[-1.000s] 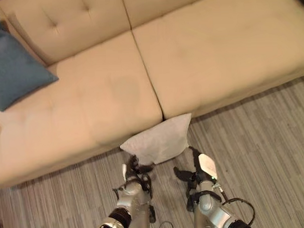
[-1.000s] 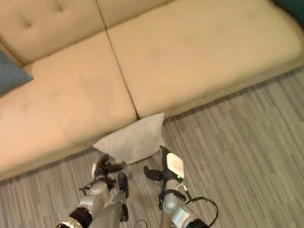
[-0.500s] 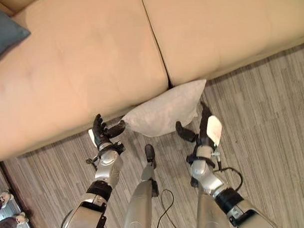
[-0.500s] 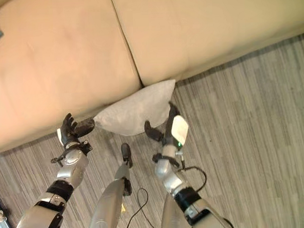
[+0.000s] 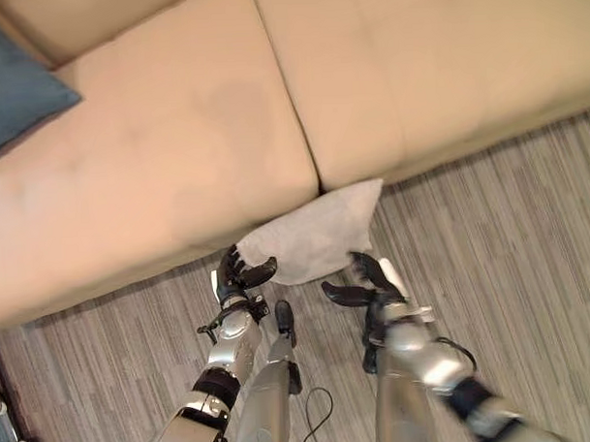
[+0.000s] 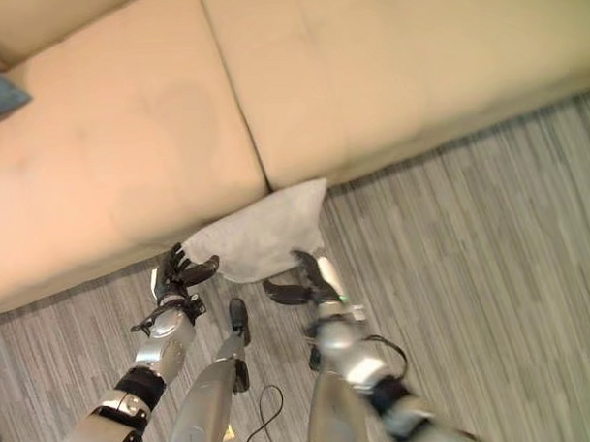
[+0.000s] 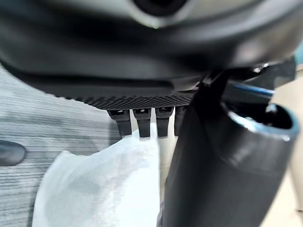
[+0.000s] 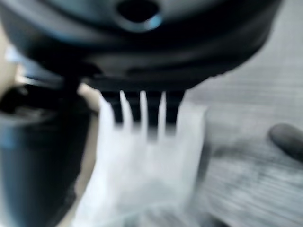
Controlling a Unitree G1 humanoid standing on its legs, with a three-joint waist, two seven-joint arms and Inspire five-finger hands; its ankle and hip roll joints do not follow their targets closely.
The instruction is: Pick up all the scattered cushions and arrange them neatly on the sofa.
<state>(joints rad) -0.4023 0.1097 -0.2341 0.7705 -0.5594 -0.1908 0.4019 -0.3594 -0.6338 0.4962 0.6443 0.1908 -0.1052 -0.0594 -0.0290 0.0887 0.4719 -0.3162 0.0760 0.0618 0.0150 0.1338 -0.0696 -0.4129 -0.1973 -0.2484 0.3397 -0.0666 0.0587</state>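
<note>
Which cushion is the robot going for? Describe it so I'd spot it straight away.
Start at the long tan sofa and find the seam between its two seat pads. On the striped grey floor just below that seam lies the white cushion, leaning against the sofa front; the blue cushion lies on the seat.

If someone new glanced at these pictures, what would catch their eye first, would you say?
Most likely the white cushion on the striped floor, leaning against the front of the tan sofa below the seam between its seat cushions. Next, the left hand and right hand, both open, flanking it. Last, a blue cushion at the sofa's left end.
</note>
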